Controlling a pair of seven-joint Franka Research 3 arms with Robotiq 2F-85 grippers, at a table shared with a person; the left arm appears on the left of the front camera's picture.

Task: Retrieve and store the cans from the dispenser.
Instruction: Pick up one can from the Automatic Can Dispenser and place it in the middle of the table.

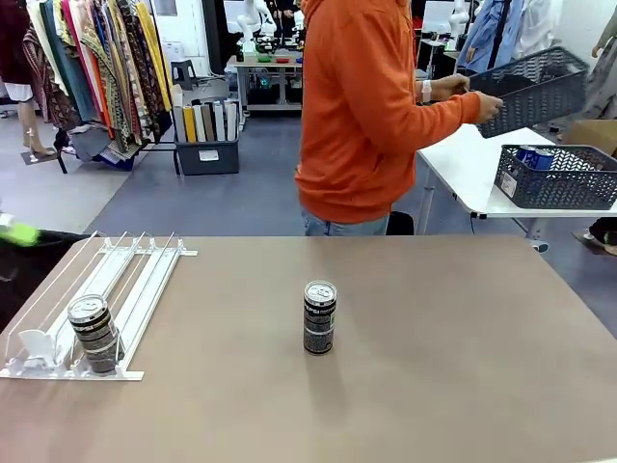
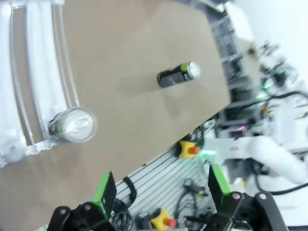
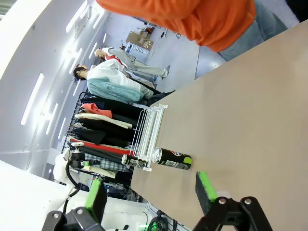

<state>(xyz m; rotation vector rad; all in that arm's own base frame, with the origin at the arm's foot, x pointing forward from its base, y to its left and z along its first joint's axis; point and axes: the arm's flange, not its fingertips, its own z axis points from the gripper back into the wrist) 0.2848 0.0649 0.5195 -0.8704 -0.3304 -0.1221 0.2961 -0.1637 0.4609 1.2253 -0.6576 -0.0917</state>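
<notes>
One dark can with pale bands (image 1: 319,316) stands upright in the middle of the brown table. Another dark can (image 1: 93,333) sits at the low front end of the white wire dispenser (image 1: 135,275) at the table's left. My left gripper (image 2: 161,188) hovers open and empty at the table's left edge, looking down on the dispenser can (image 2: 72,126) and the standing can (image 2: 178,75). One of its green fingertips (image 1: 17,232) peeks in at the left edge. My right gripper (image 3: 151,192) is open and empty, well back from the standing can (image 3: 172,159).
A person in an orange hoodie (image 1: 362,116) stands at the far side, turned to a white side table (image 1: 463,169), holding a dark grey lattice basket (image 1: 535,89). A second grey basket (image 1: 559,183) there holds blue cans (image 1: 533,156). Clothes racks stand behind.
</notes>
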